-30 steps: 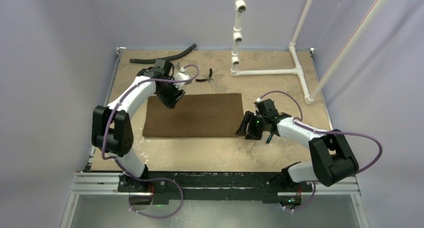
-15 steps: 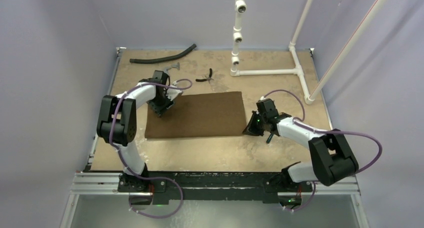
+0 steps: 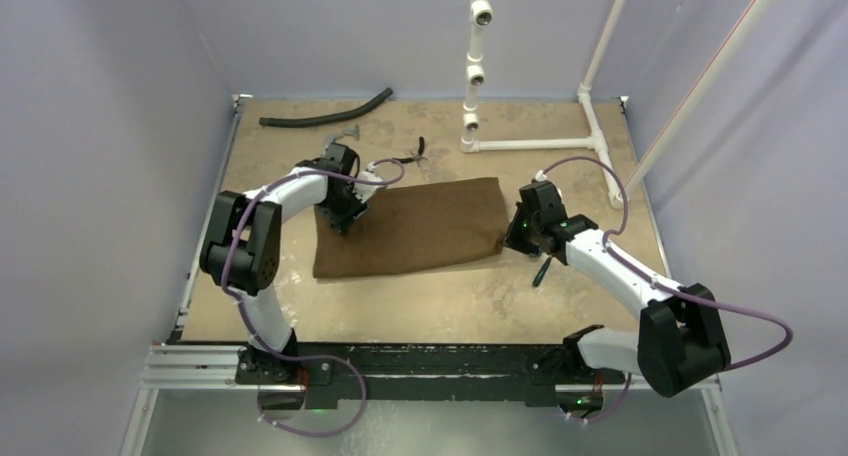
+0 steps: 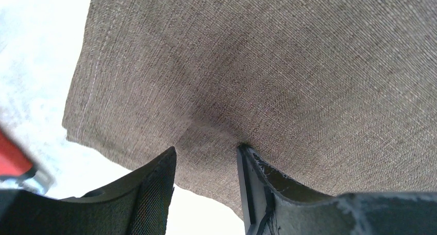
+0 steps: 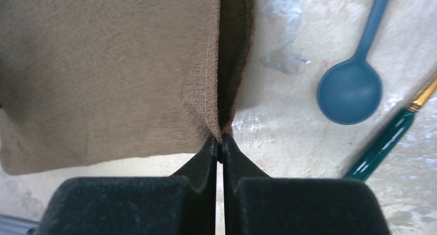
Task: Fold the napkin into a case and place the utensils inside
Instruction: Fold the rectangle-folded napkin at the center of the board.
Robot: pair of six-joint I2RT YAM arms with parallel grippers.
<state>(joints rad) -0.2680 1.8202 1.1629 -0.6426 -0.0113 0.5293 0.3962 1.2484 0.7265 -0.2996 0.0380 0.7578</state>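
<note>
The right gripper (image 5: 220, 142) is pinched tight on the napkin (image 5: 103, 65), with its tips clamped on the hem at the cloth's right-hand edge. Two layers show there, a lighter one on top and a darker one tucked under. The left gripper (image 4: 206, 150) is at the far left part of the napkin. Its jaws stand part-way apart with the tips down on the weave, and a small pucker sits between them. From that close view I cannot tell whether it has caught any cloth or is only pressing on it.

The napkin lies mid-table as a long, slightly skewed rectangle, and the layered edge suggests it has been doubled over once. It is not yet a case, as no pocket or closed side shows. The utensils are outside it, on the bare table just right of the gripped edge. They are a spoon (image 5: 350, 88) with a round blue bowl and, beside it, a slim dark green piece (image 5: 384, 142) with a gold collar. The rest of the folding and the loading of both pieces look to be left.

The table (image 3: 420, 306) is a mottled tan board. Toward its back lie a black hose (image 3: 325, 113) and small black pliers (image 3: 412, 156), and a white pipe frame (image 3: 540, 144) stands at the rear right. Pale lilac walls close it in.
</note>
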